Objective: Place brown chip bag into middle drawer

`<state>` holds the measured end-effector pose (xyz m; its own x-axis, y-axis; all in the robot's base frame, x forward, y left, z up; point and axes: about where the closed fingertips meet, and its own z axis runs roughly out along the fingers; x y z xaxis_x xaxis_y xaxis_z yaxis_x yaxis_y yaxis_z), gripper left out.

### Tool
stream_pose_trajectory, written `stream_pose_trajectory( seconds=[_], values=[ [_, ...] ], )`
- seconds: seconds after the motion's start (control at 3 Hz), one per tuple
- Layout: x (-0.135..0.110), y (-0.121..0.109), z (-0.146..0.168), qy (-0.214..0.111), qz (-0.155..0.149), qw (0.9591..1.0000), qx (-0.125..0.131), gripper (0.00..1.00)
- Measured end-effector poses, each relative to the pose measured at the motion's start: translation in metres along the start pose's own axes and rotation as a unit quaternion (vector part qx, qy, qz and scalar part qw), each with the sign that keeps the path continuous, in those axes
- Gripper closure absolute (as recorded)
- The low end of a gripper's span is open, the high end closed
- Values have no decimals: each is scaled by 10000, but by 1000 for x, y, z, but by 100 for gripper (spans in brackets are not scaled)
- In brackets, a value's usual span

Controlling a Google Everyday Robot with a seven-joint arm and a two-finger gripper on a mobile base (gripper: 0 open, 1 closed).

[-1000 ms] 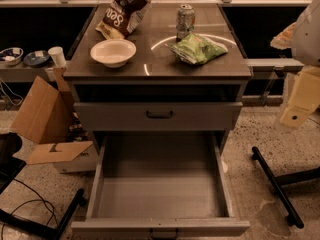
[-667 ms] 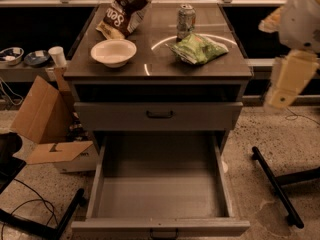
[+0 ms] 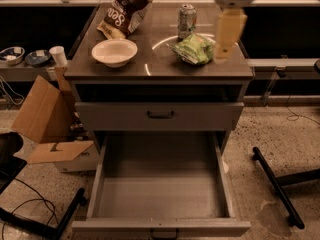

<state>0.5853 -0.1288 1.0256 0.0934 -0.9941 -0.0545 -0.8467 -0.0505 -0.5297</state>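
The brown chip bag (image 3: pixel 125 9) lies at the back left of the cabinet top, tilted, with white lettering. The middle drawer (image 3: pixel 160 196) is pulled fully open below, and its grey floor is bare. My gripper (image 3: pixel 226 34) hangs from the white arm at the top right. It is above the right side of the cabinet top, just right of the green chip bag (image 3: pixel 192 49) and well to the right of the brown bag. It holds nothing that I can see.
A white bowl (image 3: pixel 114 51) and a soda can (image 3: pixel 187 20) stand on the cabinet top (image 3: pixel 160 69). The top drawer front (image 3: pixel 160 115) is shut. A cardboard box (image 3: pixel 45 119) stands at the left. Black chair legs (image 3: pixel 275 184) lie on the floor at the right.
My arm has swung left from beside the cabinet to over its right top edge. The bags, bowl, can and drawer have not moved.
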Motion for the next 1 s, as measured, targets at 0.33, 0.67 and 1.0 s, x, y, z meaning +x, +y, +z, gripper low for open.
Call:
stream_pose_trajectory(
  seconds=[0.33,0.67,1.0],
  values=[
    [-30,-44,29,298,-443,9981,295,0],
    [-36,-51,33,378,-541,9972,356,0],
    [-38,-54,36,411,-634,9964,397,0]
  ],
)
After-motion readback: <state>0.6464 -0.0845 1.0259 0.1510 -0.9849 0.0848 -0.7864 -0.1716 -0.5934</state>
